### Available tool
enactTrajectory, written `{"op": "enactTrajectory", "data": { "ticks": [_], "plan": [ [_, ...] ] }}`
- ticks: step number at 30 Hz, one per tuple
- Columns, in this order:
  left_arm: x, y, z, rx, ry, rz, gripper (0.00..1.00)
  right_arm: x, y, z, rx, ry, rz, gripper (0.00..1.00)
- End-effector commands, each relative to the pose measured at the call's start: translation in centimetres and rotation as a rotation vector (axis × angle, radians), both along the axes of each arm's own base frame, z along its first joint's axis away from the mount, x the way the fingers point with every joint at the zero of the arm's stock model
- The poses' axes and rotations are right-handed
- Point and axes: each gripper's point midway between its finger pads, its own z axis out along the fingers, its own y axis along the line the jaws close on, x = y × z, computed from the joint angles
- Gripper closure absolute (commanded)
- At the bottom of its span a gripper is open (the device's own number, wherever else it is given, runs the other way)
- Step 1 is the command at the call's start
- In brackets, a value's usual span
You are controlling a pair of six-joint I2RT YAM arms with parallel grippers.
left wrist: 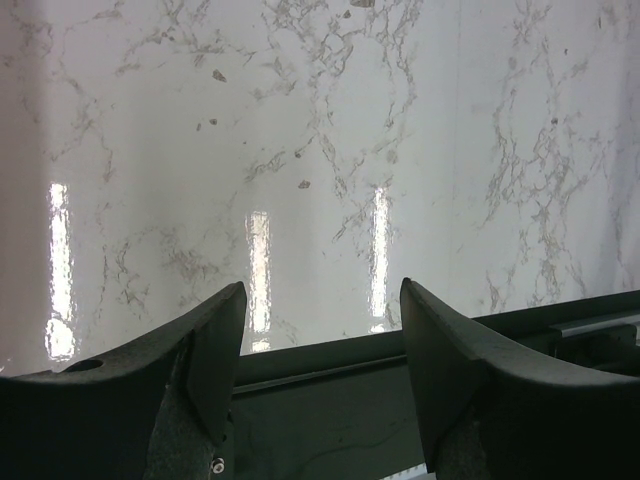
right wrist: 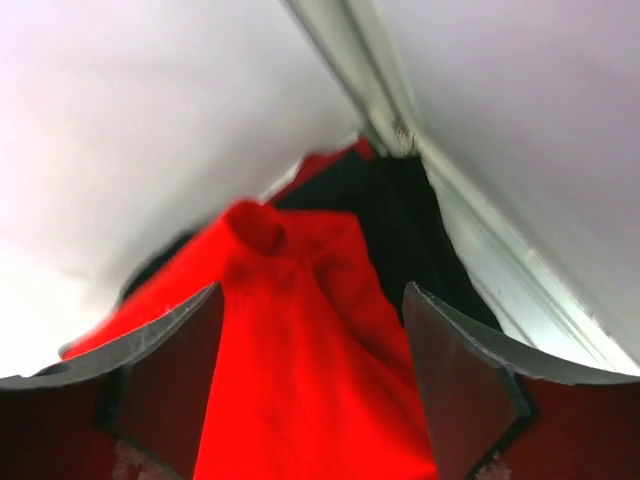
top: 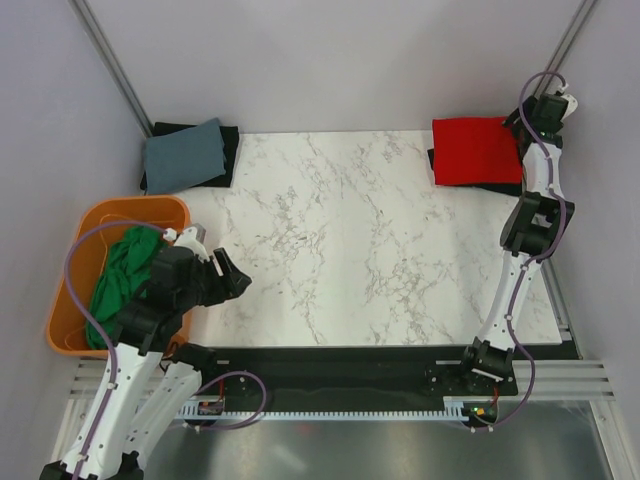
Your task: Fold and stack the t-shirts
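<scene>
A white marble-patterned table point(top: 360, 250) is seen from above, with two robot arms mounted at its near edge. At the far left corner, a folded grey-blue t-shirt point(top: 183, 153) lies on a dark folded garment point(top: 230, 150) whose edges show around it. At the far right corner, a folded red t-shirt point(top: 476, 150) lies on a black garment point(top: 490, 187) that peeks out along its near edge. On the table's near left corner sits an orange basket point(top: 128, 203) holding a crumpled green t-shirt point(top: 122, 272).

The left gripper point(top: 234, 274) hovers over the near left part of the table, just right of the basket. Its two dark fingers point(left wrist: 210, 345) are spread apart with nothing between them. Its wrist camera shows only bare glossy marble and the table's dark near edge.

The right arm stretches up the right side to the far right corner, where the right gripper point(right wrist: 310, 350) hangs over the right end of the red t-shirt. Its fingers are also spread wide. Red cloth fills the gap between them in the wrist view, rising to a small rumpled peak, but neither finger is seen pinching it. The black garment shows beyond the red, beside a metal frame post point(right wrist: 390, 110) and the pale walls.
</scene>
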Motion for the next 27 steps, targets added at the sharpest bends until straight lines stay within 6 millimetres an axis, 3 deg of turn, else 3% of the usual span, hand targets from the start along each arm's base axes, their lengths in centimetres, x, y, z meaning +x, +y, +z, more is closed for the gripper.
{"op": "enactTrajectory", "data": {
  "ticks": [1,3,4,6,7,9,10,12,13,15,16,18,19,20,21,22,23,25,26,27],
  "plan": [
    [0.5,0.0,0.4,-0.021,-0.025,0.024,0.3,-0.6,-1.2,10.8,-0.041,-0.216,-0.11,0.19],
    [0.5,0.0,0.4,-0.021,-0.025,0.024,0.3,-1.5,-1.0,13.0,-0.048,-0.24,-0.113,0.16],
    [0.6,0.0,0.4,-0.023,-0.026,0.025,0.3,-2.5,-0.6,15.8,-0.056,-0.274,-0.111,0.16],
    [0.6,0.0,0.3,-0.022,-0.021,0.024,0.3,-3.8,-0.1,17.6,-0.064,-0.282,-0.108,0.13],
    [0.6,0.0,0.3,-0.021,-0.02,0.023,0.3,-5.3,0.5,21.4,-0.078,-0.334,-0.106,0.12],
    [0.6,0.0,0.2,-0.02,-0.017,0.021,0.3,-7.2,1.2,23.9,-0.07,-0.359,-0.105,0.1],
    [0.6,-0.1,0.3,-0.021,-0.018,0.022,0.3,-9.3,2.2,25.9,-0.066,-0.378,-0.096,0.09],
    [0.5,-0.1,0.3,-0.023,-0.021,0.019,0.3,-11.5,3.8,27.1,-0.032,-0.392,-0.066,0.09],
    [0.5,-0.1,0.5,-0.024,-0.027,0.016,0.3,-13.8,5.2,27.3,0.013,-0.397,-0.055,0.09],
    [0.4,-0.1,0.7,-0.029,-0.038,0.013,0.29,-15.4,8.3,27.2,0.07,-0.408,0.045,0.06],
    [0.4,-0.1,0.9,-0.03,-0.046,0.014,0.29,-17.3,10.1,26.4,0.088,-0.389,0.081,0.04],
    [0.3,-0.1,1.0,-0.037,-0.058,0.011,0.29,-18.8,13.9,24.9,0.113,-0.346,0.174,0.02],
    [0.3,-0.1,1.2,-0.039,-0.066,0.011,0.29,-20.8,15.8,23.6,0.125,-0.321,0.204,0.02],
    [0.3,-0.2,1.2,-0.041,-0.066,0.006,0.29,-21.5,19.0,22.6,0.132,-0.299,0.272,0.02],
    [0.3,-0.3,1.2,-0.043,-0.067,0.001,0.29,-22.5,20.8,21.7,0.138,-0.281,0.307,0.02],
    [0.2,-0.3,1.2,-0.042,-0.065,-0.001,0.29,-24.3,22.4,19.7,0.143,-0.245,0.319,0.02],
    [0.2,-0.3,1.2,-0.042,-0.067,-0.005,0.29,-25.3,26.0,18.7,0.155,-0.225,0.395,0.02],
    [0.2,-0.4,1.3,-0.043,-0.069,-0.012,0.29,-27.8,29.3,15.3,0.169,-0.164,0.446,0.02],
    [0.2,-0.5,1.3,-0.045,-0.07,-0.013,0.29,-29.2,32.4,14.0,0.187,-0.125,0.515,0.02],
    [0.2,-0.4,1.3,-0.044,-0.07,-0.01,0.19,-30.1,33.7,12.9,0.201,-0.098,0.541,0.02]
  ]
}}
